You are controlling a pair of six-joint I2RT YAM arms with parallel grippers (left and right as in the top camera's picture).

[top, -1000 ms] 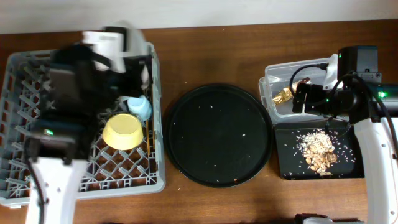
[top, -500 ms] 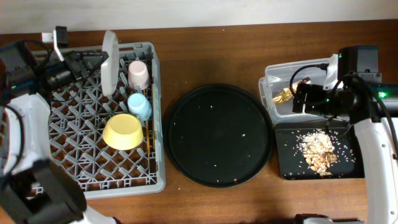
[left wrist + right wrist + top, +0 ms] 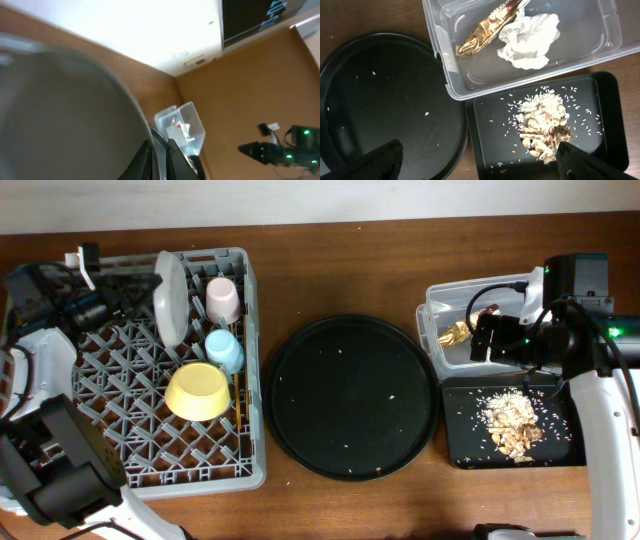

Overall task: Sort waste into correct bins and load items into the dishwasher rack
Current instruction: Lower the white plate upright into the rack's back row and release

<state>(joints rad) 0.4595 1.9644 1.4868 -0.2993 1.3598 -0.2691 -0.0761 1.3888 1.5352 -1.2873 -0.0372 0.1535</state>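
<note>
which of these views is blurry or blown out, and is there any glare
Left wrist view: the plate fills the left side out of focus, and the white background is washed out. Right wrist view: sharp, with bright glints on the gold wrapper in the clear tub. Overhead view: evenly lit and sharp across the round black tray.

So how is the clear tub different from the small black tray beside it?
The tub is clear with taller walls; the tray is black and shallow. The tub holds a white napkin and a gold wrapper; the tray holds beige food scraps. Both are rectangular and sit side by side.
</note>
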